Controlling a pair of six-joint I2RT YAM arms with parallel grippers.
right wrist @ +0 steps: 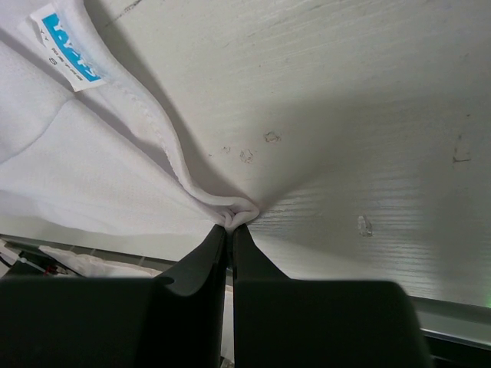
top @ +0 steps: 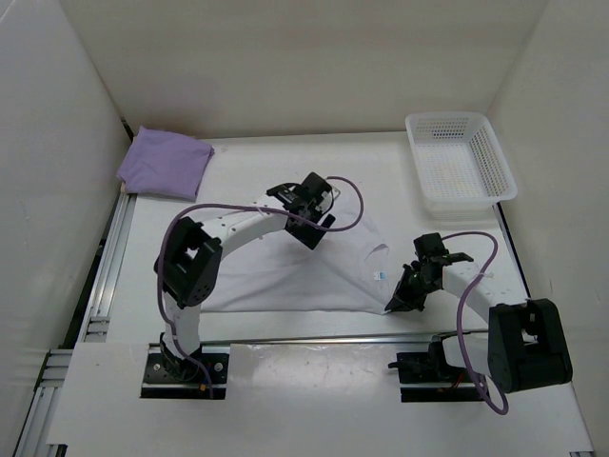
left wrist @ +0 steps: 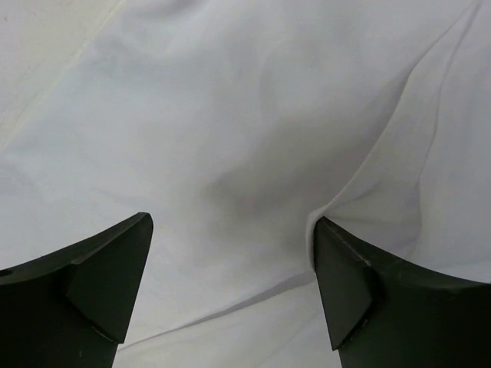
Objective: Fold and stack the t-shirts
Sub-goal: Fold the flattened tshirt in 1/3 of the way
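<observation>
A white t-shirt (top: 304, 276) with a small blue neck label (top: 379, 275) lies spread over the middle of the table. My left gripper (top: 319, 217) hovers over its middle, open. In the left wrist view the gripper (left wrist: 232, 222) has only flat white cloth (left wrist: 245, 115) below it, and a fold edge touches the right finger (left wrist: 345, 284). My right gripper (top: 398, 300) is at the shirt's near right corner. In the right wrist view it (right wrist: 232, 224) is shut on a bunched hem (right wrist: 234, 211), with the label (right wrist: 69, 52) at upper left. A folded lavender t-shirt (top: 164, 162) sits at the back left.
A white perforated basket (top: 460, 157) stands at the back right corner. White walls enclose the table on three sides. A metal rail (top: 105, 276) runs along the left edge, and purple cables loop off both arms.
</observation>
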